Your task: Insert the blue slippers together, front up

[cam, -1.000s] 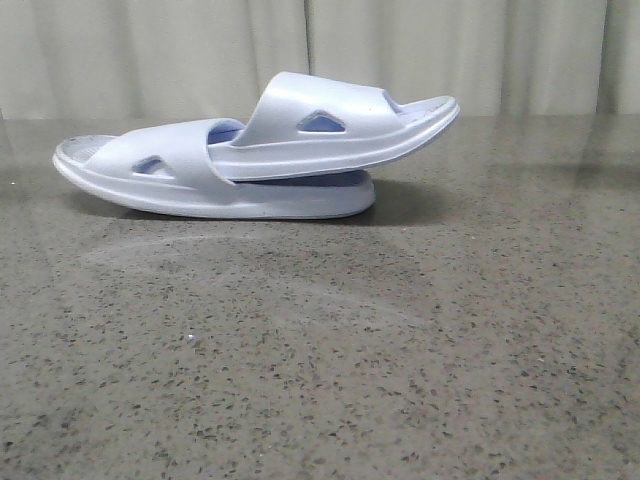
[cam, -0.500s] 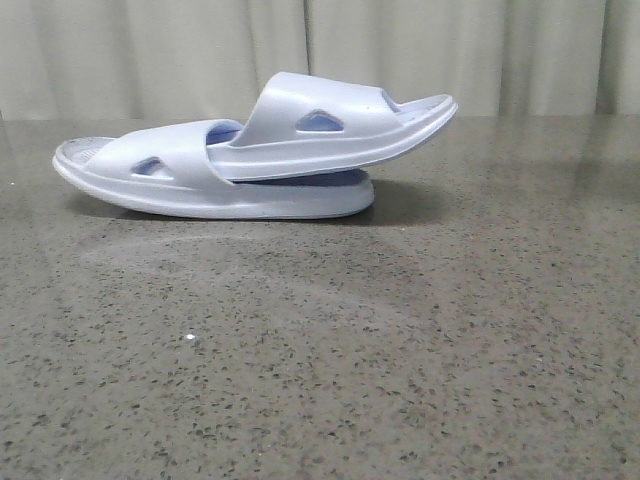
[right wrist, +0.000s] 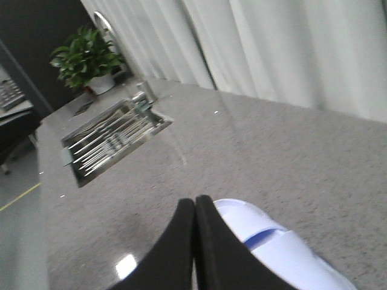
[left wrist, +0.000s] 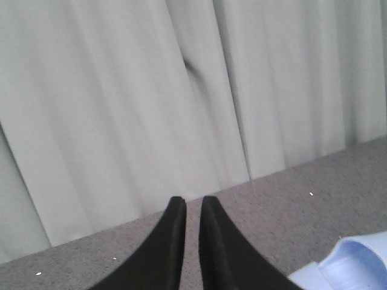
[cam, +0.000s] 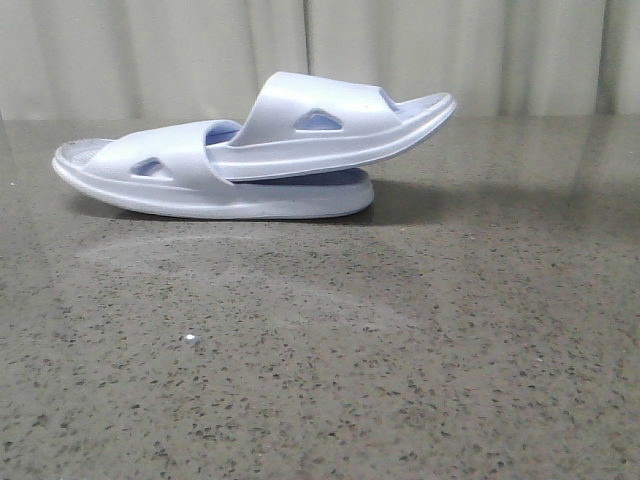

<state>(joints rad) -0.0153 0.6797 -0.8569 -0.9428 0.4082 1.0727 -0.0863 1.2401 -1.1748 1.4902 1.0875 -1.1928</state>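
The blue slippers lie at the back of the speckled grey table. The lower slipper (cam: pixel 150 175) lies flat on its sole. The upper slipper (cam: pixel 330 130) is pushed under the lower one's strap, and its free end tilts up to the right. Neither gripper shows in the front view. My left gripper (left wrist: pixel 192 200) is empty with only a narrow slit between its fingers, and a slipper's end (left wrist: pixel 357 266) lies beside it. My right gripper (right wrist: pixel 195 200) is shut and empty, just above and beside a slipper's rounded end (right wrist: pixel 278 254).
A pale curtain (cam: pixel 150 50) hangs behind the table's far edge. In the right wrist view a metal rack (right wrist: pixel 115 142) is sunk into the counter and a potted plant (right wrist: pixel 87 60) stands beyond it.
The upper slipper's raised end has shifted very slightly to the left. Nothing else has moved.
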